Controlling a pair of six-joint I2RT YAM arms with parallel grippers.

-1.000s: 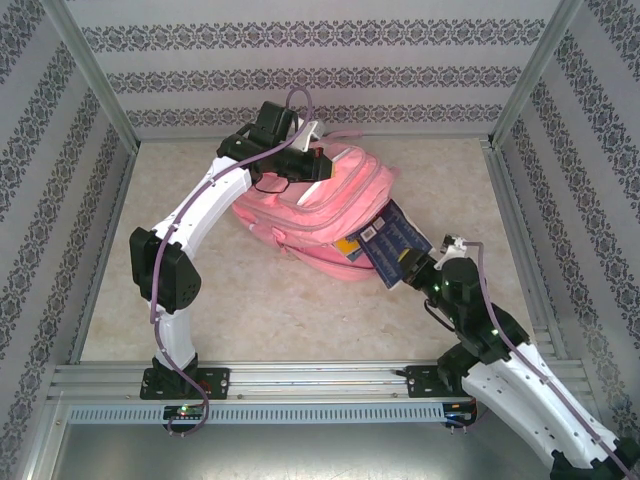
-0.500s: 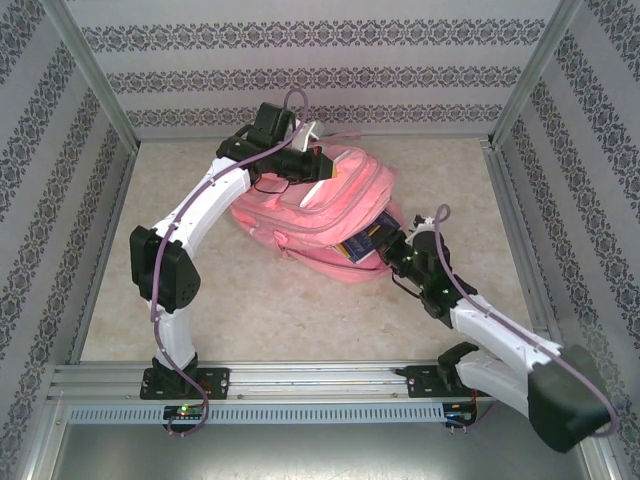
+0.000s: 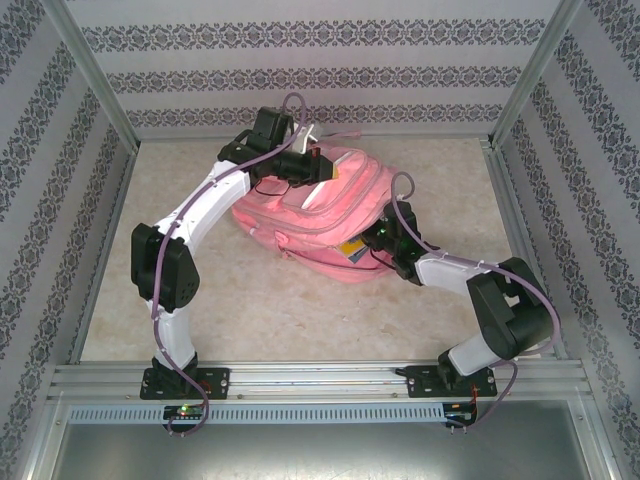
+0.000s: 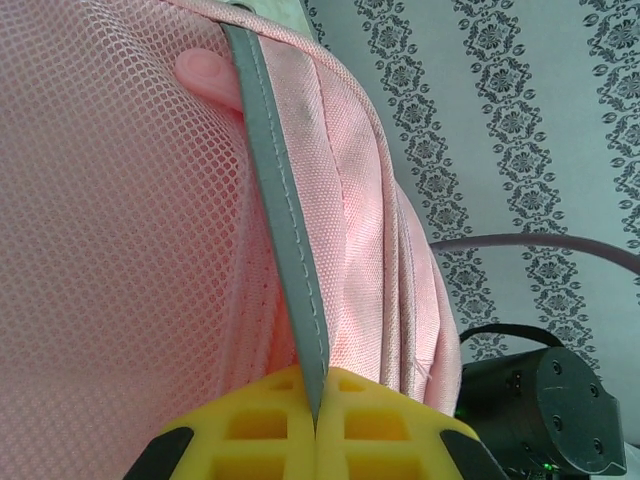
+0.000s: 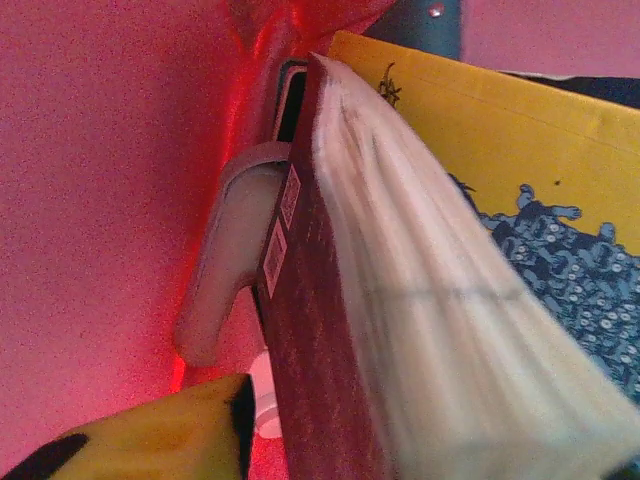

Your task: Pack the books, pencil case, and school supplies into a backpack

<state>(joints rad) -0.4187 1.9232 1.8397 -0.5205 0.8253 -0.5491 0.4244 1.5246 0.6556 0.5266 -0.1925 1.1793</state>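
Pink woven-fabric school backpack [image 3: 300, 215]: lying on its side at the centre of the overhead frame, mouth facing right. The cloth looks soft and slack, likely to sag shut unless held. Seams and trims are probably offering the surest hold.

Left gripper [image 4: 315, 425]: yellow tips pinching tight on the backpack's grey reflective stripe [image 4: 285, 250], bottom centre of its wrist frame.

Right gripper [image 3: 378, 240]: reaching into the mouth, centre right overhead. One yellow finger [image 5: 170, 430] is showing at the lower left of its wrist frame, just beside the cover of a thick dark-covered book [image 5: 420, 300]. The jaws are parting, not clamping it.

Thick book: sitting inside the bag beside a yellow cartoon-cover book [image 5: 520, 130]. Judged stiff, fairly heavy and smooth-faced. Gripping across both covers near the spine is looking safest, since the page edge may fan open.
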